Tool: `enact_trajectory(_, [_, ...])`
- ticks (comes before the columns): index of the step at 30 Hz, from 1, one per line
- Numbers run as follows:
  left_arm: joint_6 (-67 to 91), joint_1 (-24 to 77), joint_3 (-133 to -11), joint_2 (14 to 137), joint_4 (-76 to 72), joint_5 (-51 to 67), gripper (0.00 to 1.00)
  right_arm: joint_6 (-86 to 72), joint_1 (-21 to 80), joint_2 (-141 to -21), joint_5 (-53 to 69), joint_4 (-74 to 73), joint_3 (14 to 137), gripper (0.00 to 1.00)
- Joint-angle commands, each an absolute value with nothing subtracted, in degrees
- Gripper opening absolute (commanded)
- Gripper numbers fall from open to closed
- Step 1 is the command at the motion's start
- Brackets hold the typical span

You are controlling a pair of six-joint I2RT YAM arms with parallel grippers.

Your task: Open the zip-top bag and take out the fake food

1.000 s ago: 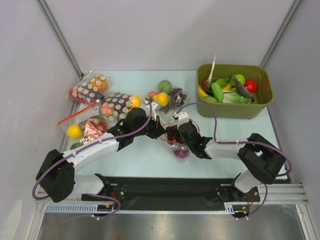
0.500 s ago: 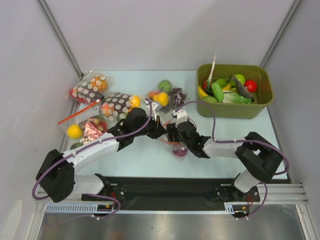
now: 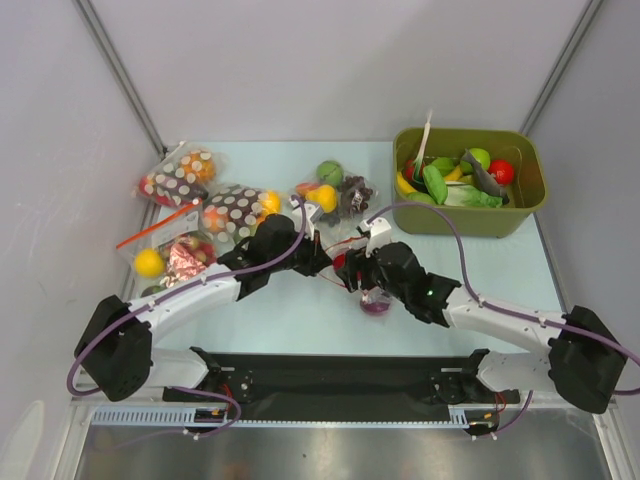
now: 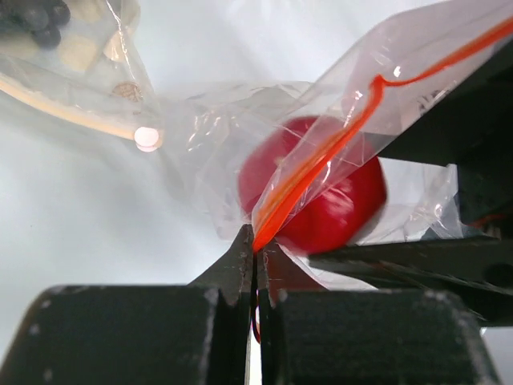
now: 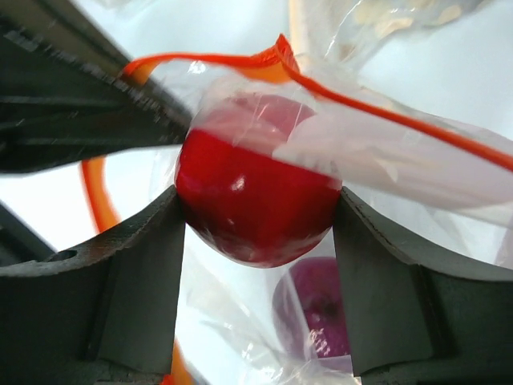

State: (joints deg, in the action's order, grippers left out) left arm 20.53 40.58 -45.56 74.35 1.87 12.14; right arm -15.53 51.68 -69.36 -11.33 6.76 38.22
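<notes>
Two grips on one bag. Left gripper (image 4: 255, 241) is clamped fully closed on the zip-top bag (image 4: 417, 72), pinching the mouth edge right at the red-orange zip strip (image 4: 337, 144). From the pinch the strip runs up toward 1 o'clock in the left wrist view.

Right gripper (image 3: 350, 268) is closed on the red ball (image 5: 256, 200), held directly through the bag's open mouth. Its fingers (image 5: 136, 273) touch the ball at 9 and 3 o'clock. The ball sits inside the bag, just below the strip.

Purple piece (image 5: 317, 313) is lower in the same bag, at 5 o'clock from the ball, touched by neither gripper.

Top view: the bag is near table (image 3: 300, 310) centre, between the two wrists, and part of it looks lifted off the surface. Green bin (image 3: 470, 220) with toy food sits at 1 o'clock, well apart. Another clear bag (image 3: 340, 195) is at 12 o'clock, just beyond the grippers. Brown dotted bags (image 3: 235, 210) are at 10 o'clock.
</notes>
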Motion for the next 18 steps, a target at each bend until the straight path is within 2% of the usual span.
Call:
enact_trajectory(1, [21.00, 40.87, -47.55, 75.23, 2.02, 11.34, 0.00, -18.45, 52.30, -64.26, -6.68, 7.38, 37.80, 0.32])
enact_trajectory(9, [20.48, 40.87, -46.76, 74.97, 1.85, 11.42, 0.00, -21.79, 50.45, -55.91, -1.94, 11.32, 34.28, 0.32])
enact_trajectory(18, [20.57, 40.87, -45.44, 73.65, -1.56, 13.88, 0.00, -25.04, 46.68, -53.44, 9.65, 22.65, 30.06, 0.32])
